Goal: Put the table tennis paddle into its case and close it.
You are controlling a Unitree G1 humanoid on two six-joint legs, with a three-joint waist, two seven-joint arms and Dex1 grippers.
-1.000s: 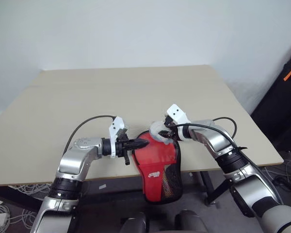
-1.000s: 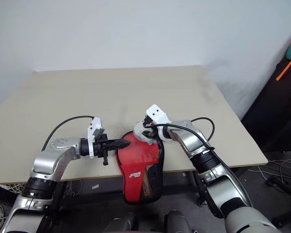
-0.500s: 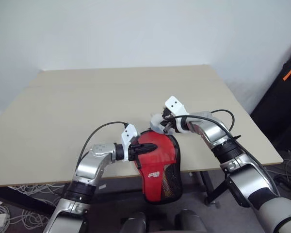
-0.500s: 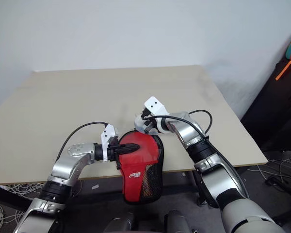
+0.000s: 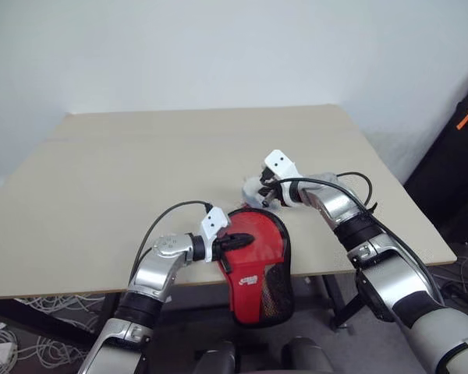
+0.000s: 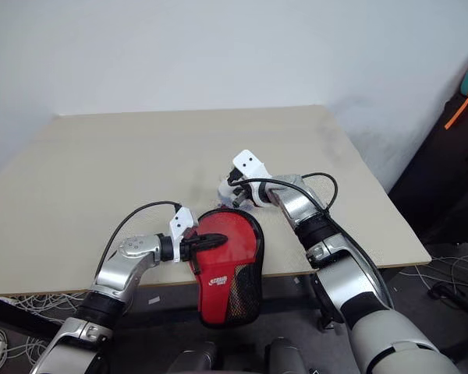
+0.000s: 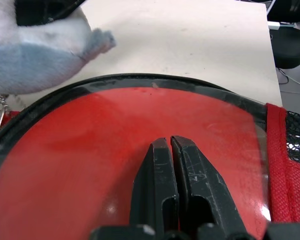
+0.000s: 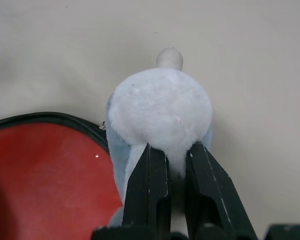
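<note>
Left eye view: the case (image 5: 257,265) is seen at the lower middle of the frame, lying on the near edge of the table (image 5: 125,171), with its narrow mesh end hanging past that edge towards the bottom of the frame. Its red outside with a white logo is turned upward, and black edging runs round its rounded upper part. The table tennis paddle cannot be made out separately; whether it lies inside the case cannot be told.

The left gripper (image 5: 246,239) is shown left of centre, its two black fingers pressed together with nothing between them, their tips resting on the red rounded part of the case. In the left wrist view the closed fingers (image 7: 187,175) are seen lying flat on the glossy red surface.

The right gripper (image 5: 267,199) is placed just above the case's upper right edge. A soft white and pale blue plush ball (image 8: 160,107) is pinched between its fingers, as shown in the right wrist view, where the fingertips (image 8: 150,172) are sunk into the fluff. The plush ball is held just above the table, right beside the case's black edging.
</note>
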